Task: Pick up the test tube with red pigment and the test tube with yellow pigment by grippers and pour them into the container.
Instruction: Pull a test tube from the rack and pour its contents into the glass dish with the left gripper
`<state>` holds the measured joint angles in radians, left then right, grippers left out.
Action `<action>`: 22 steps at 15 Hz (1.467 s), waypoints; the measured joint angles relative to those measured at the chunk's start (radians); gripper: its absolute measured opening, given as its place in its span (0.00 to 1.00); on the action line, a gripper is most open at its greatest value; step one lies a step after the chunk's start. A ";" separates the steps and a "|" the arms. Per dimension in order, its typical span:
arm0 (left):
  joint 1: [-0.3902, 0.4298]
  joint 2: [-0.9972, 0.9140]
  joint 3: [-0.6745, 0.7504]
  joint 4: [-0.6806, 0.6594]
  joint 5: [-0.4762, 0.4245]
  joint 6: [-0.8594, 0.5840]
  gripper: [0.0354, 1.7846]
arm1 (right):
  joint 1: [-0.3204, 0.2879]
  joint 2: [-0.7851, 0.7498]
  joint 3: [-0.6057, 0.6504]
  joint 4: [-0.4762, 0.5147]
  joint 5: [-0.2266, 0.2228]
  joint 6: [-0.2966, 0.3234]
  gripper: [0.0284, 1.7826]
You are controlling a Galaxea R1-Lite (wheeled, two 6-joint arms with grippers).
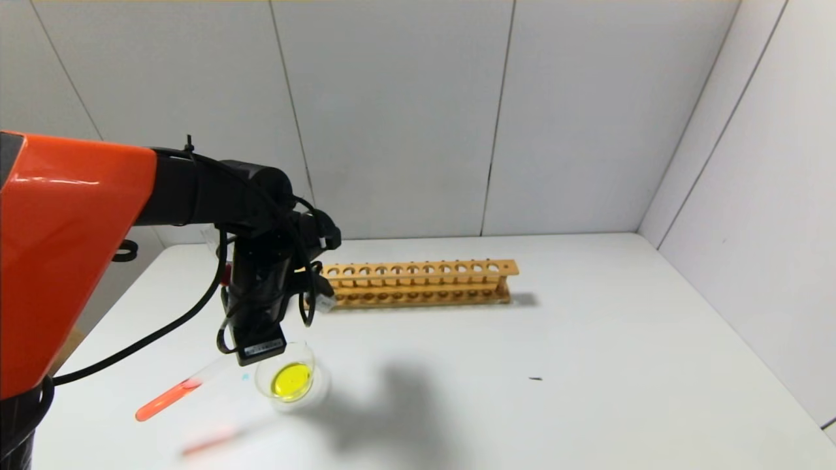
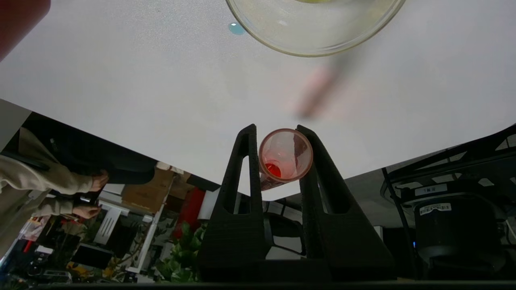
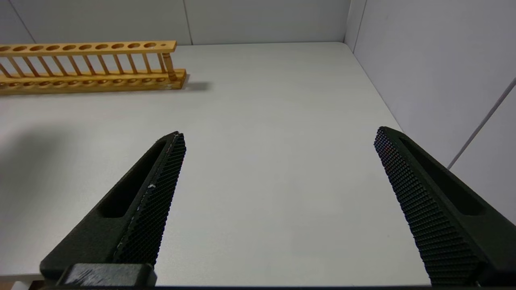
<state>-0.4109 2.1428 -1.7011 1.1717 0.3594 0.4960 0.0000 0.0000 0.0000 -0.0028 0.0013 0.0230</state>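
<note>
My left gripper is shut on the test tube with red pigment near its open end. The tube slants down to the left, and its orange-red liquid sits in the round bottom. In the left wrist view the tube's mouth is pinched between the black fingers of my left gripper. The clear glass container stands on the table just right of the gripper and holds yellow liquid; its rim shows in the left wrist view. The test tube with yellow pigment is out of view. My right gripper is open and empty over bare table.
A wooden tube rack stands behind the container and also shows in the right wrist view. A small blue spot lies left of the container. A dark red shape fills one corner of the left wrist view. Grey walls close the back and right.
</note>
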 joint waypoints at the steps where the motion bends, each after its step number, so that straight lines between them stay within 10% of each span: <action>1: 0.003 0.009 -0.001 0.000 0.000 0.000 0.16 | 0.000 0.000 0.000 0.000 0.000 0.000 0.96; 22: 0.014 0.210 -0.242 0.252 0.052 0.028 0.16 | 0.000 0.000 0.000 0.000 0.000 0.000 0.96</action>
<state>-0.3972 2.3526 -1.9430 1.4238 0.4117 0.5238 0.0000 0.0000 0.0000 -0.0028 0.0013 0.0230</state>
